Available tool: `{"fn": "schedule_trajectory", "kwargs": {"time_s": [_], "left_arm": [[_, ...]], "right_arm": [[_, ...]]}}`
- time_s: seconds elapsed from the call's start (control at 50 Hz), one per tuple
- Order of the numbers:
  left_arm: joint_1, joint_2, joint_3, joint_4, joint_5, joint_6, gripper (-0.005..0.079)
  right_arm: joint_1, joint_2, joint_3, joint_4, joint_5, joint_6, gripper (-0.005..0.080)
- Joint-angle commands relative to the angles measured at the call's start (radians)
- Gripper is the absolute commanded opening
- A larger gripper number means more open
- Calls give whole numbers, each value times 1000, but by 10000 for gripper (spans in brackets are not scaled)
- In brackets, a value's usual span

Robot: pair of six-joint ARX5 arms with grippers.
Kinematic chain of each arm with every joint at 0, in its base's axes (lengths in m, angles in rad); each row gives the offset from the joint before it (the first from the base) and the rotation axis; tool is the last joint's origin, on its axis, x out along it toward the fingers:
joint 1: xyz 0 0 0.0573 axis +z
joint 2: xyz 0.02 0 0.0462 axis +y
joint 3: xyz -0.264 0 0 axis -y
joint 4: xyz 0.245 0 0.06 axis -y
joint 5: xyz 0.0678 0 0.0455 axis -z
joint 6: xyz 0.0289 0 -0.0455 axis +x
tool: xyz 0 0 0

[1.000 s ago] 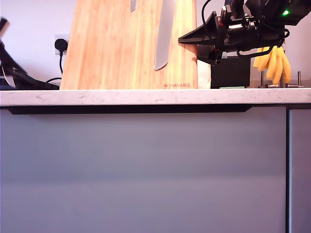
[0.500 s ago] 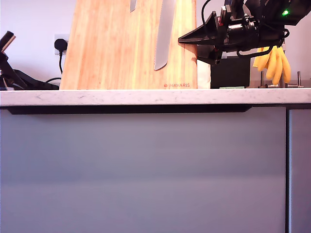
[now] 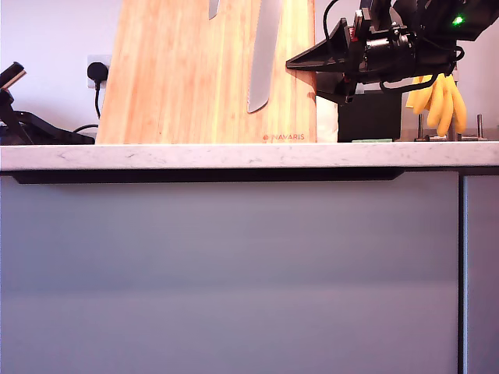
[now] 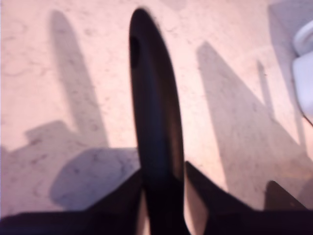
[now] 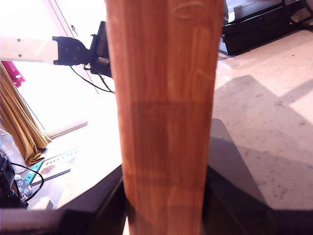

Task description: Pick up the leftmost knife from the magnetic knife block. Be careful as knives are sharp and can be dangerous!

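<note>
Red "NAVARIS" print [image 3: 288, 137] marks the magnetic knife block [image 3: 187, 78], upright on the tabletop [image 3: 234, 154]. My second gripper [image 3: 300, 64] straddles its edge at the exterior view's right, unmoved. My first gripper [image 4: 164, 182] flanks a dark long shape [image 4: 151, 98]. I cannot tell whether either gripper's fingers press. At the exterior view's left, an arm [image 3: 31, 128] has dropped lower.

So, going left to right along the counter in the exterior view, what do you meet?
Black arm base → wall plug → wooden knife block → short blade tip → long serrated blade → my second gripper → bananas.
</note>
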Motion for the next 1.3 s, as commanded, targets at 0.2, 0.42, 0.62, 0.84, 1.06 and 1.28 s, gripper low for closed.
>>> {"fn": "schedule_trajectory", "kwargs": {"time_s": [0.2, 0.42, 0.62, 0.84, 1.06, 1.28], "left_arm": [[-5, 16, -24, -8, -32, -2, 274], [8, 14, -13, -5, -14, -2, 274], [9, -18, -7, -16, 11, 10, 274], [9, -110, -7, -54, 10, 79, 262], [9, -239, -7, -87, 10, 162, 41], [8, -385, -7, -98, -1, 281, -24]], "right_arm": [[56, 9, -5, -15, 9, 9, -10], [61, 9, -5, -15, 9, 9, -10], [64, 9, -5, -15, 9, 10, -10], [64, 9, -5, -16, 9, 10, -10], [64, 9, -5, -18, 9, 10, -10], [64, 9, -5, -24, 10, 12, -10]]}}
